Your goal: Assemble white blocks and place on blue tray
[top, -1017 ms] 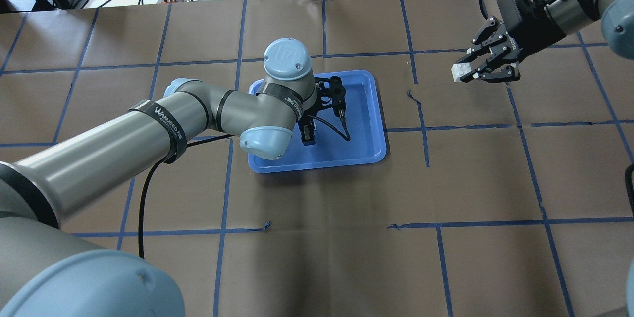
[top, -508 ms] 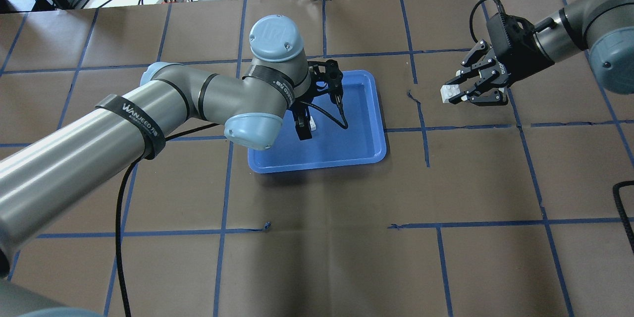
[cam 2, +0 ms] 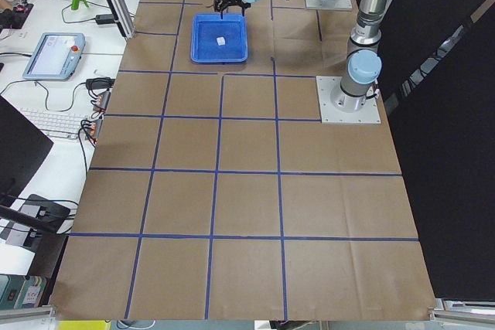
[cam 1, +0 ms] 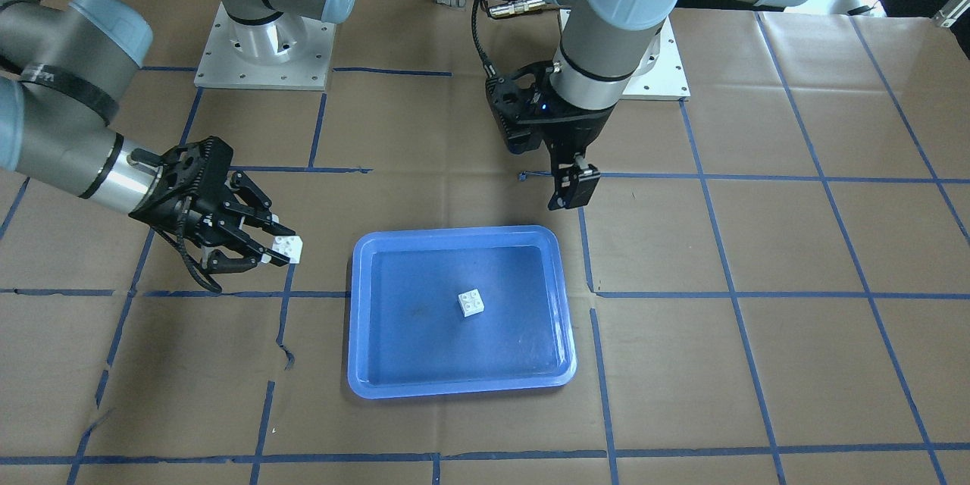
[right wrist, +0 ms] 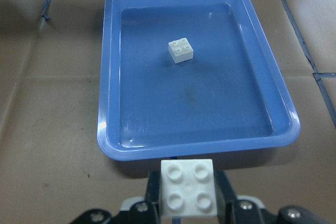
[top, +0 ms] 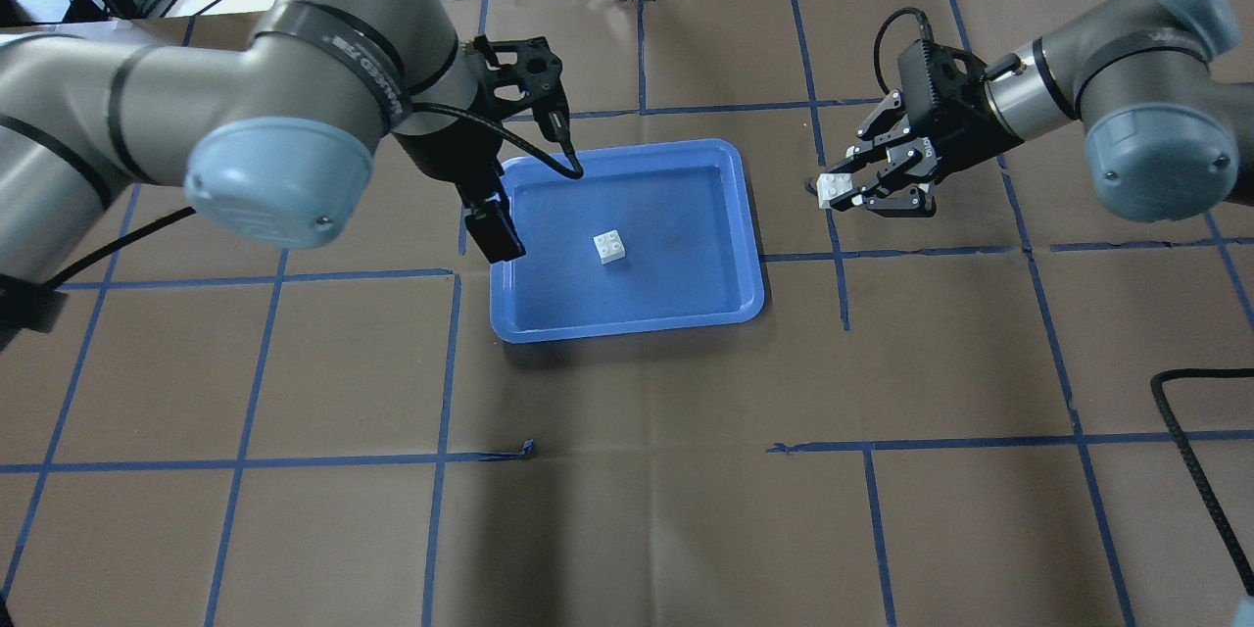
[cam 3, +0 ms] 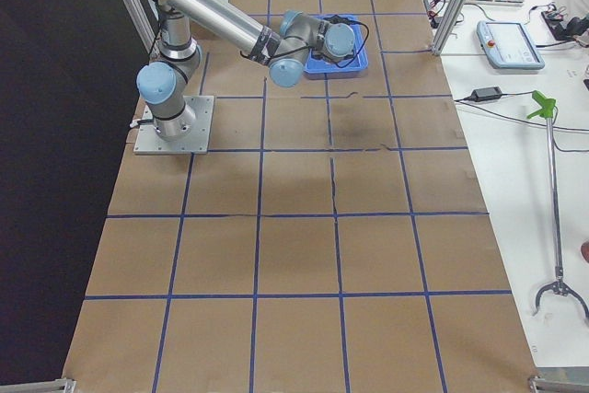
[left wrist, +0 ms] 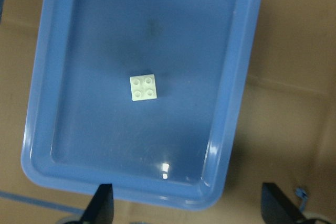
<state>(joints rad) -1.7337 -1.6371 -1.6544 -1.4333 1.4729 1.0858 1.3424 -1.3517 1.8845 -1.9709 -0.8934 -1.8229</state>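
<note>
Right gripper (top: 844, 192) is clamped on one white block (top: 833, 186), apart from the blue tray (top: 752, 245). Left gripper (top: 495, 235) is spread wide, empty, near the tray's edge. Second white block (top: 609, 247) lies inside.

Room-wise: the tray (top: 627, 318) floor is open all round the loose block (top: 609, 247), which sits about mid-tray, so there's space to come down on any side of it. The only lip to clear is the raised rim. The right gripper (top: 850, 193), clamped on the held block (top: 834, 188), hangs off the tray's right side with just bare table (top: 784, 216) between them, a straight open lane in its wrist view. The left side is the crowded one. The left gripper (cam 1: 570, 193), fingers spread wide, hangs raised over the tray's left rim, and its cable (top: 549, 142) loops over the far left corner. The bulky left arm (top: 245, 118) fills the space beyond.
</note>
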